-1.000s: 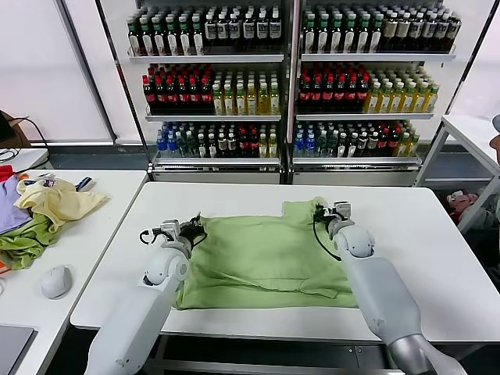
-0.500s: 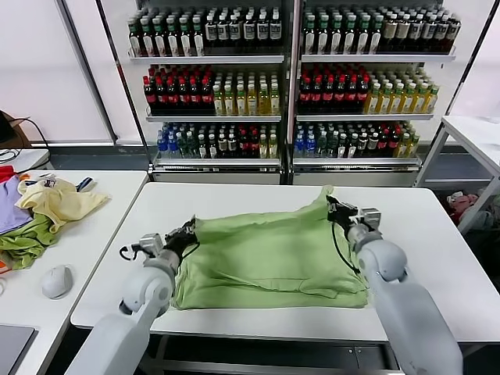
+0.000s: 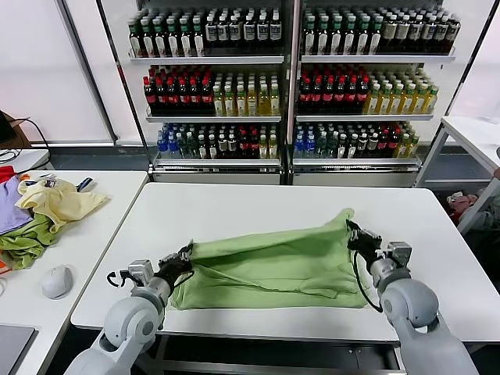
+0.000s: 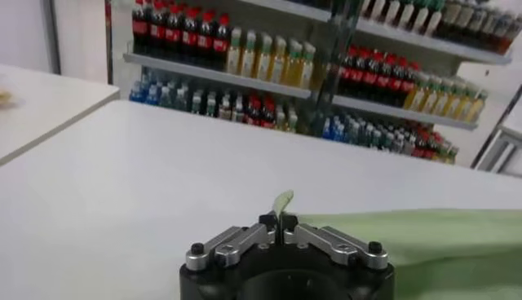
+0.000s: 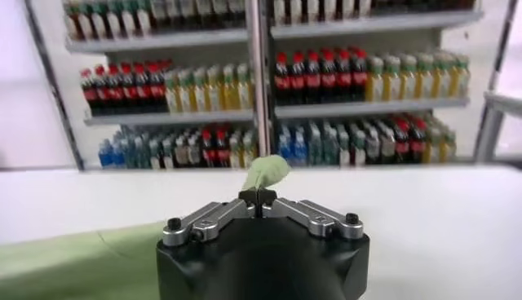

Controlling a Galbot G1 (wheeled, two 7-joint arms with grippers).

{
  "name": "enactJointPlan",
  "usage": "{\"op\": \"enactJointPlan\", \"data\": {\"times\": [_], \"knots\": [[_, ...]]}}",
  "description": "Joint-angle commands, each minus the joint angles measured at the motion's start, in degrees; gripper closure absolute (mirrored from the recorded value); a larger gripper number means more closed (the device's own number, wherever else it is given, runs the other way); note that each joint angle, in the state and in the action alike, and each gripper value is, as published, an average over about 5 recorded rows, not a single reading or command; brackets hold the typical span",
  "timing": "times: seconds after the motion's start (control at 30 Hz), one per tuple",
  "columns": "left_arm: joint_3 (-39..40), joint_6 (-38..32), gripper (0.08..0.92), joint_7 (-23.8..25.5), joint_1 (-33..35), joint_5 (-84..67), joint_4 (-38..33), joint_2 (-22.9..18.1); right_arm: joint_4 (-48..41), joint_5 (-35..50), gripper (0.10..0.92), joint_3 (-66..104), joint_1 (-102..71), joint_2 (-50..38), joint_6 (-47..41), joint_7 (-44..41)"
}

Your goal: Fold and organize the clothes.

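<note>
White table (image 3: 258,203) before bottle shelves (image 3: 289,78). Polo shirt (image 3: 273,266) mid-table, far edge lifted. Left gripper (image 3: 186,254) at 9 o'clock, right gripper (image 3: 353,232) at 3 o'clock, each pinching thin tab. Risk: tab slips out, fold collapses crooked.

bare white table (image 3: 258,203) beyond the shirt (image 3: 273,262); mouse (image 3: 56,281) sits well apart.

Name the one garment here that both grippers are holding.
The light green polo shirt on the centre table, pinched by left gripper and right gripper; the others lie piled aside.
</note>
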Motion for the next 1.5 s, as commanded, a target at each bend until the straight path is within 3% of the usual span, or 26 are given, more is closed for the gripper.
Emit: {"op": "enactJointPlan", "data": {"times": [0.03, 0.2, 0.33, 0.53, 0.7, 0.87, 1.0, 1.1, 1.2, 1.5], "knots": [[-0.5, 1.9, 0.906, 0.3, 3.3, 3.5, -2.1, 1.0, 3.0, -1.0, 0.912, 0.5, -5.3, 0.6, -5.2, 4.6], [-0.1, 1.9, 0.858, 0.8, 3.2, 7.4, -1.2, 0.2, 3.8, -5.6, 0.912, -0.6, -6.0, 1.1, -6.6, 4.1], [0.0, 2.0, 0.752, 0.9, 3.4, 9.4, -0.9, -0.3, 5.0, -9.7, 0.89, -0.6, -7.0, 1.3, -6.4, 3.8], [-0.7, 0.7, 0.579, -0.4, 6.1, 13.8, -4.2, -1.4, 9.0, -10.8, 0.735, 0.9, -10.3, 1.8, -3.8, 3.8], [-1.2, -1.9, 0.432, -4.5, 9.3, 19.6, -6.8, -6.0, 10.1, -12.0, 0.589, 1.8, -12.5, 2.2, -3.1, 3.9], [-0.7, -2.3, 0.285, -8.0, 10.4, 22.4, -5.2, -11.1, 10.8, -12.6, 0.442, 2.0, -13.7, 2.4, -2.7, 4.0], [-0.2, -2.1, 0.197, -9.4, 9.7, 24.1, -2.7, -12.8, 11.6, -12.6, 0.329, 2.1, -14.2, 2.6, -2.6, 4.1], [-0.2, -2.1, 0.186, -9.7, 9.1, 24.5, -1.2, -13.2, 12.0, -12.6, 0.25, 2.2, -14.6, 2.7, -2.6, 4.2], [-0.2, -1.9, 0.235, -9.8, 8.9, 24.4, -0.3, -13.3, 12.4, -12.6, 0.21, 2.4, -14.9, 2.8, -2.6, 4.3], [-0.5, -1.2, 0.494, -8.8, 9.1, 20.5, 0.8, -13.9, 13.2, -12.6, 0.203, 3.0, -15.1, 3.0, -2.6, 4.4]]}}
